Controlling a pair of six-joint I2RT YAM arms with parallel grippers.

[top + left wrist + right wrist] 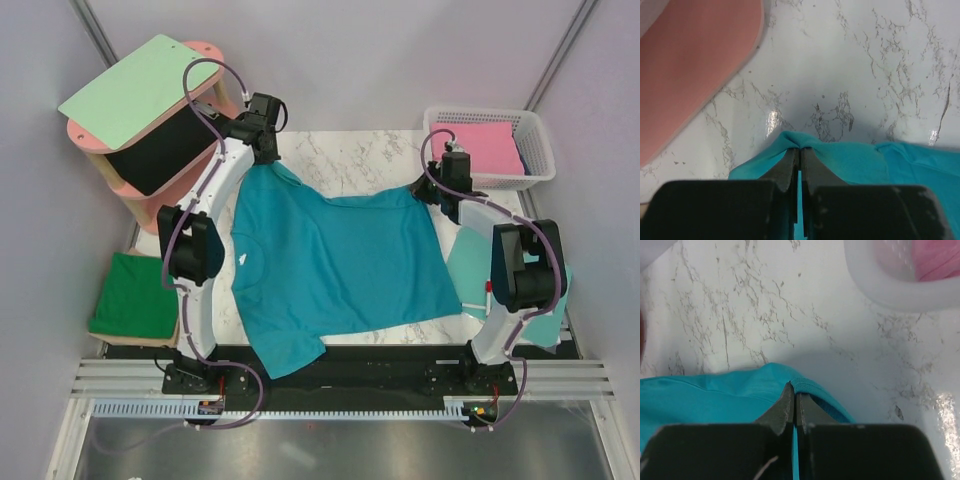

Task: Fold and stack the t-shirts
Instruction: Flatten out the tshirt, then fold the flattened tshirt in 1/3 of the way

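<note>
Teal-blue t-shirt (340,262) lies spread sideways, far edge pinched up.

The left gripper (800,150) pinches a raised peak of the teal-blue t-shirt (865,162), its dark fingers (788,167) pressed together on the cloth, above a white marbled surface (850,60). A rounded pink panel (690,65) fills the upper left corner.

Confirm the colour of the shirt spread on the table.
The t-shirt is plain teal-blue; top external view shows it best.
</note>
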